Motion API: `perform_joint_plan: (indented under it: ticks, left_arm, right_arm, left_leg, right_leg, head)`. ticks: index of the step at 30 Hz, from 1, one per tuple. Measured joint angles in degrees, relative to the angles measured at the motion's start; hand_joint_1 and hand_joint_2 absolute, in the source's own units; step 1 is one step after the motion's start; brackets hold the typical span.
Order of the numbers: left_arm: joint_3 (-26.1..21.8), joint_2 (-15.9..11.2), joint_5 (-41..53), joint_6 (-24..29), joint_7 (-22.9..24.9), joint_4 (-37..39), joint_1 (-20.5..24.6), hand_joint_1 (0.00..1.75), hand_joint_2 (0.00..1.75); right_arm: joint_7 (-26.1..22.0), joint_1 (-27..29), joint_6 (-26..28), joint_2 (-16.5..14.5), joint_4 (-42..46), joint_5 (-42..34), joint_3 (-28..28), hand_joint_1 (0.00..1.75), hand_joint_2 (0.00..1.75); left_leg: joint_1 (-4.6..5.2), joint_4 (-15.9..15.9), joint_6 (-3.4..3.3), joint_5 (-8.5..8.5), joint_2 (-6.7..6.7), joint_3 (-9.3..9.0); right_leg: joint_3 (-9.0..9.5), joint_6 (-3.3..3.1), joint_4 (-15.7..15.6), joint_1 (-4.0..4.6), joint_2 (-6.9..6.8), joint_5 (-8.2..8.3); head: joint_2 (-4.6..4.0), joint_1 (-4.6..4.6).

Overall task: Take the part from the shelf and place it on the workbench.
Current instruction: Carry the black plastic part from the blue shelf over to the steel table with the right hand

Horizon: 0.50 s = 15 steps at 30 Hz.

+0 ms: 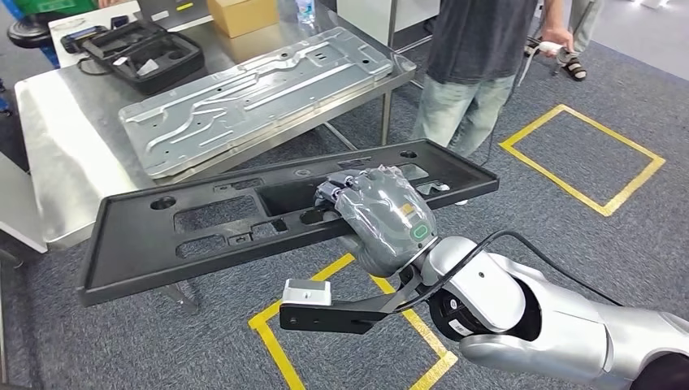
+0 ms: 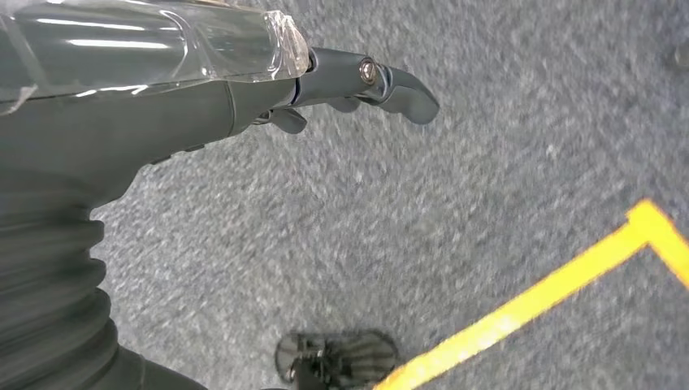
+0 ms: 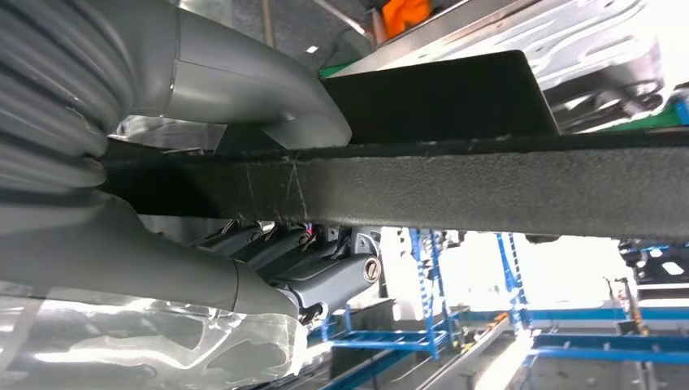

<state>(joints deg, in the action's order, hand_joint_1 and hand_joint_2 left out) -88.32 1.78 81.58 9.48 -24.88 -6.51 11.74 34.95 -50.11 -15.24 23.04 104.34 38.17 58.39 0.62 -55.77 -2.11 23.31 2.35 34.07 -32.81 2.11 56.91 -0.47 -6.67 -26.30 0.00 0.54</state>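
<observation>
One hand does all the carrying: my right hand [image 1: 382, 219] is clamped on the long black part [image 1: 203, 227], fingers [image 3: 325, 280] curled over one face and the thumb [image 3: 268, 89] pressed against the other, so the near edge is squeezed between them. I grip close to the middle of its length, which I judge is why it hangs roughly level instead of tipping toward either end. The part is in the air, off any shelf, its far edge close to the near edge of the steel workbench [image 1: 57, 138] but not resting on it. My left hand [image 2: 357, 81] hangs toward the grey carpet with nothing in it, fingers loosely apart, likely kept clear because one grasp is enough. On the workbench a ribbed metal panel [image 1: 260, 89] lies along the near edge and an open black case [image 1: 142, 49] sits toward the far corner, leaving bare steel at the left end, the likeliest landing spot. A person [image 1: 475, 57] stands beyond the workbench's right end.
</observation>
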Motion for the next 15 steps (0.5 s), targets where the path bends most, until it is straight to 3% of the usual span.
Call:
perform_joint_plan:
  ticks: [2, 4, 6, 7, 8, 9, 11, 13, 15]
  left_arm:
    - [0.0, 0.15, 0.32, 0.03, -0.35, 0.0, 0.37, 0.0, 1.75]
    - [0.01, 0.45, 0.58, 0.03, -0.47, 0.0, 1.14, 0.0, 1.75]
    - [0.02, 0.82, 0.69, 0.03, -0.34, 0.0, 1.74, 0.0, 1.75]
    - [0.02, 1.01, 0.73, 0.03, -0.21, 0.0, 1.84, 0.0, 1.75]
    - [0.02, 1.17, 0.77, 0.03, -0.09, 0.0, 1.85, 0.0, 1.75]
    - [0.02, 1.3, 0.8, 0.03, 0.04, 0.0, 1.84, 0.0, 1.75]
    - [0.02, 1.48, 0.87, 0.03, 0.28, 0.0, 1.84, 0.0, 1.75]
    - [0.02, 1.56, 0.96, 0.03, 0.51, 0.0, 1.76, 0.0, 1.75]
    - [0.02, 1.57, 1.12, 0.03, 0.63, 0.0, 1.52, 0.0, 1.75]
  right_arm:
    - [-0.01, 0.04, -0.07, -0.1, 0.11, 0.2, -0.09, 1.75, 1.75]
    - [-0.01, 0.1, -0.14, -0.12, 0.22, 0.26, -0.15, 1.75, 1.75]
    - [-0.01, 0.33, -0.25, -0.12, 0.27, 0.27, -0.13, 1.75, 1.75]
    - [0.0, 0.46, -0.3, -0.12, 0.27, 0.29, -0.11, 1.75, 1.75]
    - [0.01, 0.55, -0.32, -0.11, 0.3, 0.33, -0.1, 1.75, 1.75]
    - [0.03, 0.6, -0.31, -0.09, 0.34, 0.4, -0.11, 1.75, 1.75]
    - [0.06, 0.65, -0.26, 0.0, 0.41, 0.62, -0.15, 1.75, 1.75]
    - [0.08, 0.77, -0.2, 0.07, 0.57, 0.81, -0.19, 1.75, 1.75]
    - [0.09, 0.86, -0.13, 0.08, 0.81, 0.88, -0.21, 1.75, 1.75]
  left_leg:
    - [-0.37, 0.64, -0.6, -0.52, -1.22, -0.48]
    - [-0.66, 0.95, -1.02, -0.84, -2.57, -0.78]
    - [-0.73, 0.92, -1.15, -0.86, -4.1, -0.8]
    - [-0.75, 0.9, -1.16, -0.85, -4.94, -0.82]
    - [-0.82, 0.85, -1.13, -0.84, -5.78, -0.86]
    - [-0.9, 0.76, -1.05, -0.8, -6.64, -0.92]
    - [-0.99, 0.45, -0.64, -0.65, -8.19, -0.81]
    - [-0.99, 0.28, -0.01, -0.6, -9.33, -0.36]
    - [-1.14, 0.42, 0.67, -0.7, -10.26, 0.01]
  right_leg:
    - [-0.35, 0.53, 1.52, -0.18, 2.02, -1.18]
    - [-3.14, 0.8, 7.83, -0.29, 5.13, -4.53]
    - [-6.89, 0.97, 15.17, -0.29, 6.08, -7.22]
    - [-7.75, 1.03, 16.4, -0.31, 6.12, -7.01]
    - [-7.38, 1.05, 15.13, -0.37, 6.19, -5.61]
    - [-5.98, 1.07, 11.75, -0.49, 6.6, -3.41]
    - [-2.35, 1.02, 3.44, -0.91, 9.1, 0.33]
    - [-0.87, 0.69, -0.16, -1.01, 10.57, 1.34]
    - [-0.83, 0.03, -0.29, -0.81, 9.37, 1.38]
  head:
    - [-0.01, 0.05]
    - [-0.01, 0.18]
    - [0.0, 0.26]
    - [0.0, 0.26]
    - [0.0, 0.27]
    - [0.0, 0.28]
    - [0.0, 0.31]
    - [0.0, 0.29]
    - [0.0, 0.27]
